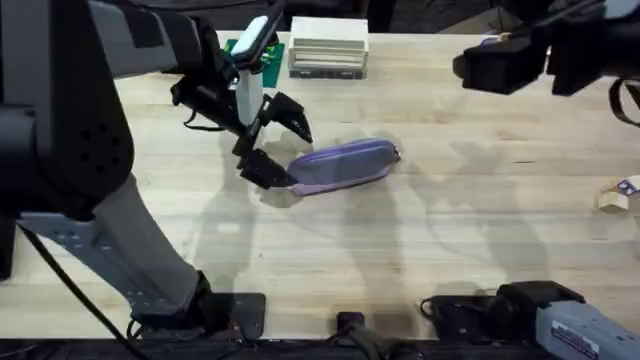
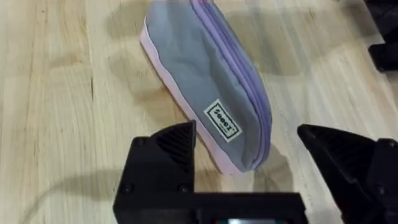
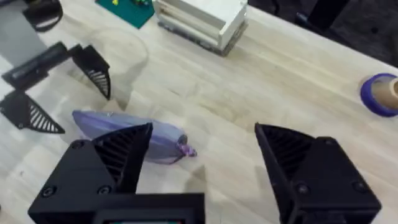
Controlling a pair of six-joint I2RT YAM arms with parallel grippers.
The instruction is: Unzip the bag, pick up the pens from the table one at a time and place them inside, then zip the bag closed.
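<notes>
Lying near the middle of the counter (image 1: 420, 250), the bag (image 1: 345, 165) has the left gripper (image 1: 280, 145) spread wide around its left end in the overhead view; the right gripper (image 1: 500, 68) hangs high at upper right. From the left wrist, open black fingers (image 2: 165, 152) straddle the bag's end without touching. From the right wrist, the right gripper gapes wide and empty above bare table, a cream box (image 3: 202, 18) beyond.

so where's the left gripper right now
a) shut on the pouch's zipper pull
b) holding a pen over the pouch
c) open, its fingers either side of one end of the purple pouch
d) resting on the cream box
c: the left gripper is open, with one end of the purple pouch lying between its fingers, and the overhead view shows the same at that end of the pouch.
</notes>
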